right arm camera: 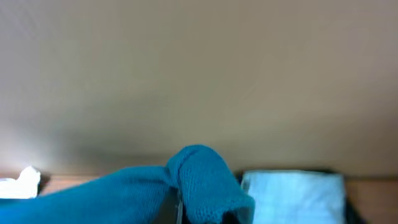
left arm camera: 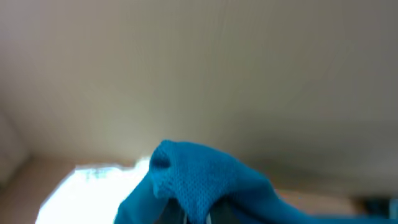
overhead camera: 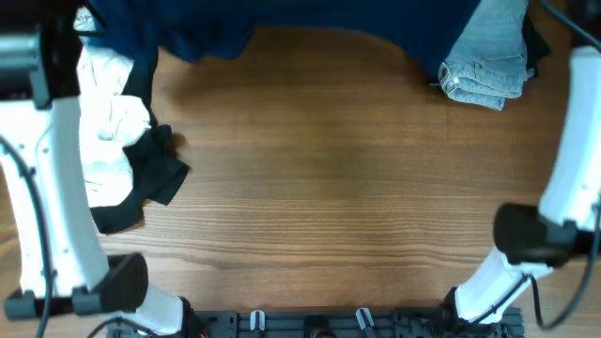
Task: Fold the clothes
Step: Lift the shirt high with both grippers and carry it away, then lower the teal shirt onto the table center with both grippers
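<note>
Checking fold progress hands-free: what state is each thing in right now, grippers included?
blue shirt: bunched, pinched at two spots
white garment: crumpled
black garment: crumpled
jeans: folded
left gripper: shut on blue shirt
right gripper: shut on blue shirt

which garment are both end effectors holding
The dark-blue shirt at the far edge: both wrist views show its blue cloth pinched. The white garment, black garment and denim jeans lie loose, ungripped.
</note>
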Controlling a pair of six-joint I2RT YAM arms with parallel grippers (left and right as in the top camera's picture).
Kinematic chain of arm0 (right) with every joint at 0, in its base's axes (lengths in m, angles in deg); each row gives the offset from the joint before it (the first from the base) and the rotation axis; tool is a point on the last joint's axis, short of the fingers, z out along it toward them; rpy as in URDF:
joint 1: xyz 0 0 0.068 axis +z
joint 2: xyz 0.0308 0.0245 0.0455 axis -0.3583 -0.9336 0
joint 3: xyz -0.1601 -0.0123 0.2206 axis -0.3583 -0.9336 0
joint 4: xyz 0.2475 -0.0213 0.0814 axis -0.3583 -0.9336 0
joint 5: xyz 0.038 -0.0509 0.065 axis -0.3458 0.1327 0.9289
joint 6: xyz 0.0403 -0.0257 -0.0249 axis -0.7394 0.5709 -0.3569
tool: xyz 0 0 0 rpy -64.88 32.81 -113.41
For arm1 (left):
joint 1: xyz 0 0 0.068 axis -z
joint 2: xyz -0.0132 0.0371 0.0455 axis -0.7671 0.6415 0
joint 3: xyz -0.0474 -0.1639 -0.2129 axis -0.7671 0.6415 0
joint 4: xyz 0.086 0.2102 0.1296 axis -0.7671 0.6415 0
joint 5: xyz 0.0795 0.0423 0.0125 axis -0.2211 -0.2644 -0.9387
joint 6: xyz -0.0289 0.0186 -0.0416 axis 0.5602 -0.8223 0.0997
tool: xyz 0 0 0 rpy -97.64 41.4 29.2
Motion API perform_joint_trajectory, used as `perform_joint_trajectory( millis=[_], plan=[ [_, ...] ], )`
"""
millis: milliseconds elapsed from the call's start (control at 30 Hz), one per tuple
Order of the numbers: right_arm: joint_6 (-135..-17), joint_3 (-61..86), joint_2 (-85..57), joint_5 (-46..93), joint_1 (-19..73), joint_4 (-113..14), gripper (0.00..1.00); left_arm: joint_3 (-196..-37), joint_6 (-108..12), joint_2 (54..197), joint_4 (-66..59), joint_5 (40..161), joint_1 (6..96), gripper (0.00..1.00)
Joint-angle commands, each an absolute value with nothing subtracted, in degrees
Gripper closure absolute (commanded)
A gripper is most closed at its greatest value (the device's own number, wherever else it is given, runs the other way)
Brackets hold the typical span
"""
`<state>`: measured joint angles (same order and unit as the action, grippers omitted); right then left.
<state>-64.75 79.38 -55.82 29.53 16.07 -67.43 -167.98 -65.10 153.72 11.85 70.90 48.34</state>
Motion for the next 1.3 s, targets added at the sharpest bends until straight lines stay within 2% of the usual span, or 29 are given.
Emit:
perform_joint_trajectory(
  millis=[0,267,533,833,933,1267],
  plan=[
    [-62.2,78.9,-63.9,29.5,18.6,-70.4,0.96,-168.6,-65.8,159.5,17.6,70.8,47.9,0.96],
    [-62.0,78.9,-65.1,28.6,19.0,-77.3,0.96,-168.6,-65.8,162.3,28.3,72.5,48.0,0.96],
    [-60.8,78.9,-54.2,28.0,18.3,-91.1,0.96,-168.6,-65.8,157.1,39.4,78.9,48.0,0.96],
    [-61.6,78.4,-44.1,26.1,16.8,-108.9,0.96,-168.6,-62.8,151.5,53.4,80.5,48.0,0.96],
    [-64.1,74.9,-41.8,24.3,16.8,-108.8,0.96,-168.6,-62.8,151.4,59.1,80.5,48.0,0.96],
    [-68.6,53.2,-28.3,21.7,16.8,-108.8,0.96,-158.6,-61.2,146.4,59.2,83.9,48.1,0.96]
  ],
)
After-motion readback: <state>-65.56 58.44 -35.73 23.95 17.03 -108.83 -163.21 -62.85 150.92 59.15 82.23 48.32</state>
